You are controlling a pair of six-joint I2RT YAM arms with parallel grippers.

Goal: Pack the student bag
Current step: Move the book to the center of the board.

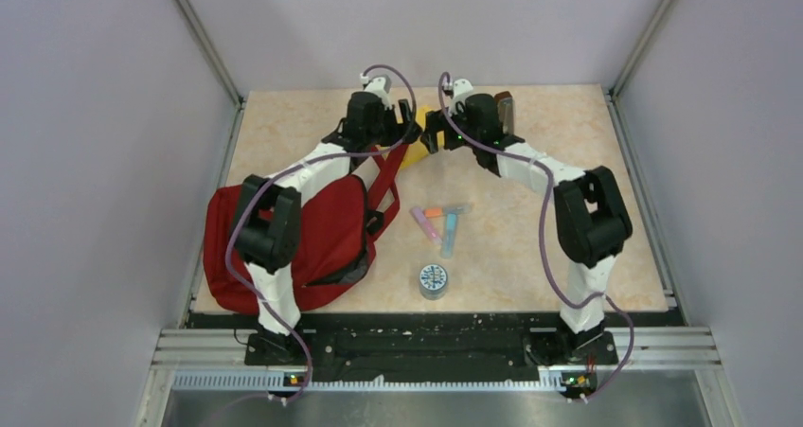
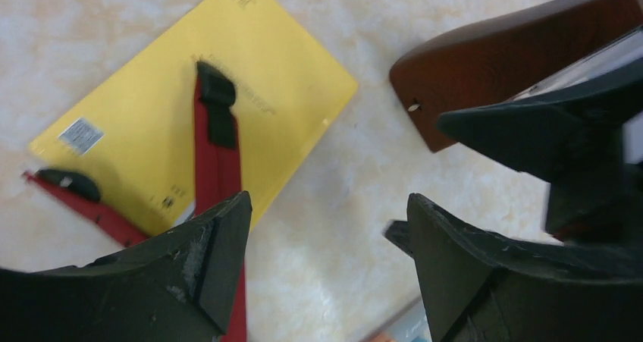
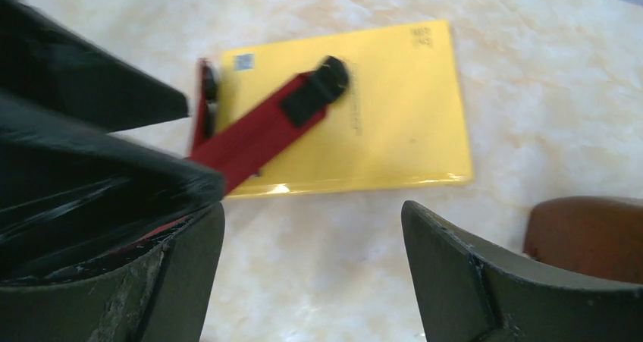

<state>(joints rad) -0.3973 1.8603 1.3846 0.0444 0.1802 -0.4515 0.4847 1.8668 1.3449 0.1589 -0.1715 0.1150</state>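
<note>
I see both claws spread and empty, the left gripper (image 2: 324, 217) and the right gripper (image 3: 312, 221), at the far middle. The soft red fabric backpack (image 1: 327, 233) lies near left. Its long axis is slanted and its straps (image 2: 216, 160) point far-right onto a flat yellow envelope (image 2: 258, 69). The tabletop (image 1: 568, 133) is beige and marbled, the walls (image 1: 85, 162) pale lilac.

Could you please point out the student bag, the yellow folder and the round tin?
student bag (image 1: 331, 228), top view, red front panel.
yellow folder (image 3: 402, 114), right wrist view, bare right half.
round tin (image 1: 433, 280), top view, lid centre.
</note>
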